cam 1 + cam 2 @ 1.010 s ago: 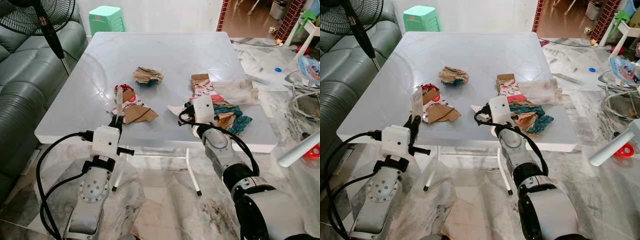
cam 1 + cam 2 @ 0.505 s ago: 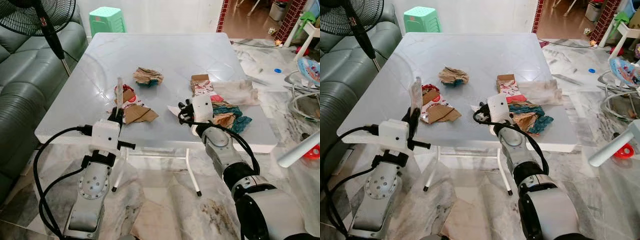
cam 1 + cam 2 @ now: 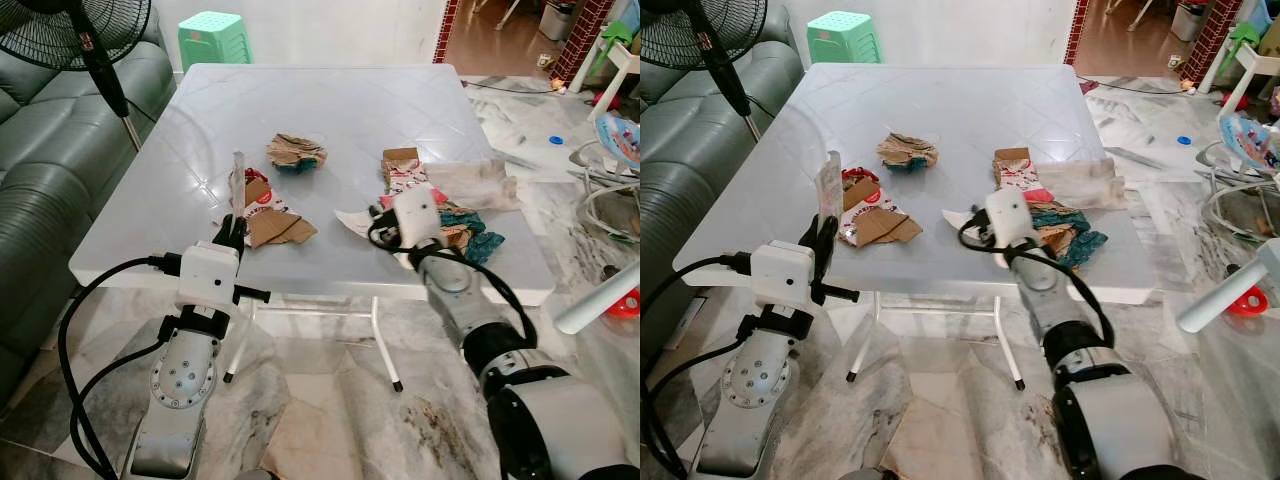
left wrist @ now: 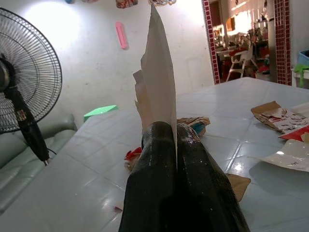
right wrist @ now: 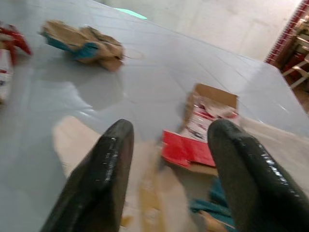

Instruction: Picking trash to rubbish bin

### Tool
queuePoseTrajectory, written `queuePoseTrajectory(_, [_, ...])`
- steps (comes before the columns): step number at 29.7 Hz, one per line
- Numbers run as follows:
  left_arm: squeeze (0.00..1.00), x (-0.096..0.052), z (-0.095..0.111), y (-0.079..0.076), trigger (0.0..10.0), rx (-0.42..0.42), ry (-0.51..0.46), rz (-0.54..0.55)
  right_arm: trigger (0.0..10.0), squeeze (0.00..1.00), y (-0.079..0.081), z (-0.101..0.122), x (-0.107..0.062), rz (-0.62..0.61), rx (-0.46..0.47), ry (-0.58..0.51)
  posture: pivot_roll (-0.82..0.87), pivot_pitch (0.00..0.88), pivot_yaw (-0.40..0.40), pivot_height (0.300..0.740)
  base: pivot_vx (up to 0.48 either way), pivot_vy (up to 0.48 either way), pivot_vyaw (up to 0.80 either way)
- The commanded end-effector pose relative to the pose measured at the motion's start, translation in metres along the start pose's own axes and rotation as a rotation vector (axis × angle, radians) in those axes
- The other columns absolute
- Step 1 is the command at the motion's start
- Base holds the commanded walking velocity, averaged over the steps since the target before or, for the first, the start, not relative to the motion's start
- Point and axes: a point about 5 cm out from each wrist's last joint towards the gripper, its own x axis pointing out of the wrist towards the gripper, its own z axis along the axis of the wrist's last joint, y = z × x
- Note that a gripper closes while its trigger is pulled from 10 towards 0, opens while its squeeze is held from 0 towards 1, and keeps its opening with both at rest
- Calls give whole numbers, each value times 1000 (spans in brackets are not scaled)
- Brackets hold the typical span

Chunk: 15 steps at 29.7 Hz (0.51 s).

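My left gripper (image 3: 231, 231) is shut on a white sheet of paper (image 4: 159, 77), held upright over the near left edge of the grey table (image 3: 320, 100). Beyond it lies a red-and-white carton with brown cardboard (image 3: 268, 215). A crumpled brown-and-teal wad (image 3: 296, 152) sits mid-table. My right gripper (image 5: 169, 128) is open just above the table near its front right, over a flat pale scrap (image 3: 352, 220). Ahead of it are a red-and-white box (image 5: 207, 118) and a teal-and-brown heap (image 3: 460, 228).
A green sofa (image 3: 40, 150) and a standing fan (image 3: 85, 30) are on the left. A green stool (image 3: 212, 38) stands behind the table. Crumpled pale plastic (image 3: 480, 183) lies at the table's right edge. Clutter and a white tube (image 3: 600, 300) sit on the floor to the right.
The left gripper has risen a little, lifting the white sheet higher. The right gripper has shifted slightly right toward the heap; its wrist view is blurred.
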Motion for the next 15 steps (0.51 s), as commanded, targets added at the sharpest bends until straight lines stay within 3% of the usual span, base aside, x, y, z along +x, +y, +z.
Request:
queuePoseTrajectory(1, [0,-1,2,0,10000,3,0,-8,10000,1000,1,-5,-2,-5,11,29,93,97,-17,740,0,0,0])
queuePoseTrajectory(9, [0,-4,1,-1,10000,-7,22,-9,10000,1000,10,-22,-7,25,112,118,97,104,-16,740,0,0,0])
queuePoseTrajectory(15, [0,-5,1,0,10000,-9,29,-7,10000,1000,19,-29,-9,83,134,164,100,104,-16,740,0,0,0])
